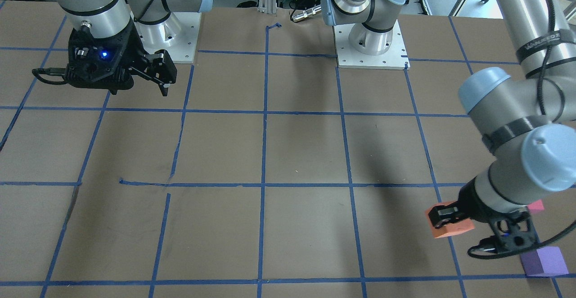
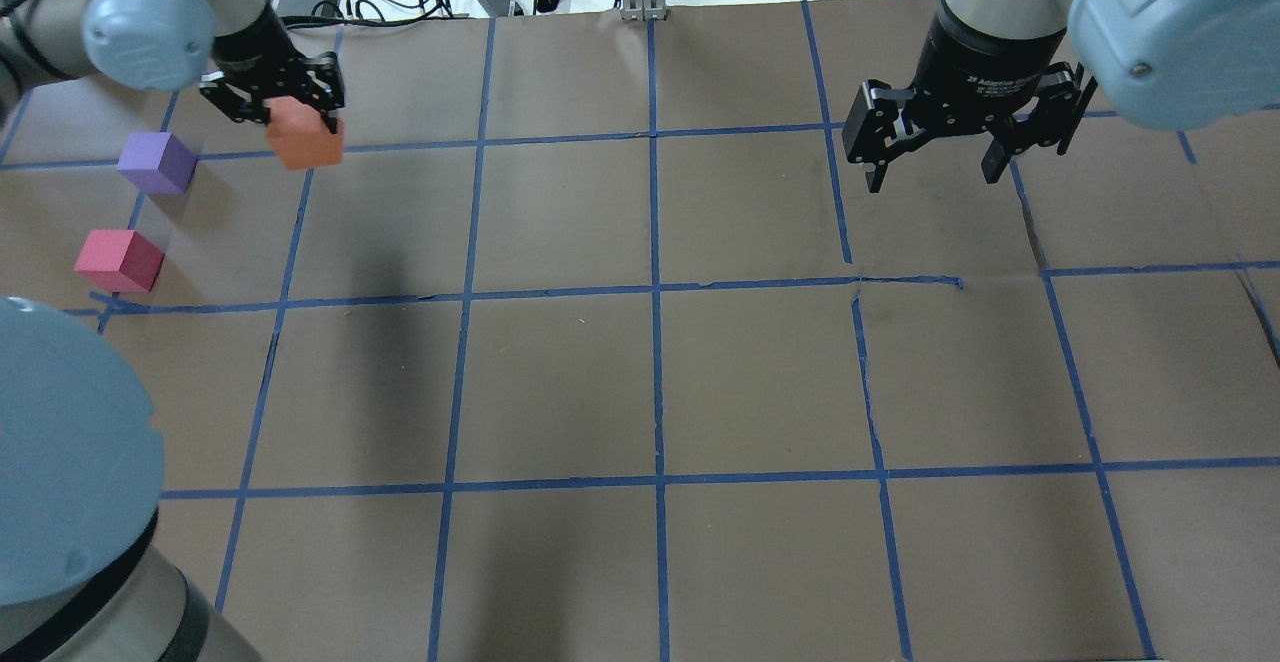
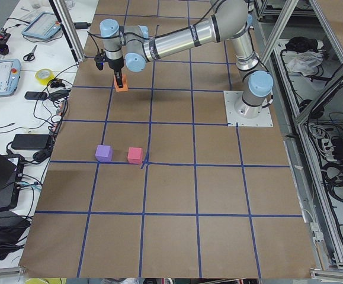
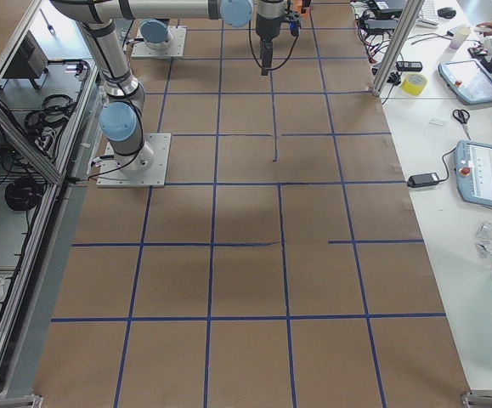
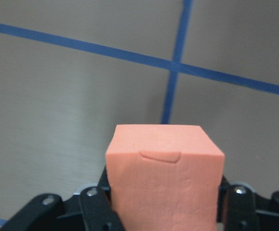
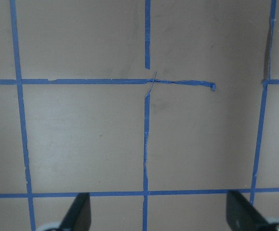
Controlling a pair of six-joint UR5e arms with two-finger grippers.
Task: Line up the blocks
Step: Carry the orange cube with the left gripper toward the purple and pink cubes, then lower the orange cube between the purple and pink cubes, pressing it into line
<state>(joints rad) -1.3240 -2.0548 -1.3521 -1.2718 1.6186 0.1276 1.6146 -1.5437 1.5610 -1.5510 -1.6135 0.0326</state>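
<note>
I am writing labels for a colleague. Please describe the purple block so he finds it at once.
Go to the table end on the robot's left, where two blocks rest. The purple block is the one farther from the robot; its neighbour, the red block, is nearer.

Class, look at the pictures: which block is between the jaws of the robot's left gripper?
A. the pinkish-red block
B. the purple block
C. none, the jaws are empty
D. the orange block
D: the orange block is clamped between the jaws of the left gripper, while the purple block and the pinkish-red block lie on the table, apart from it.
</note>
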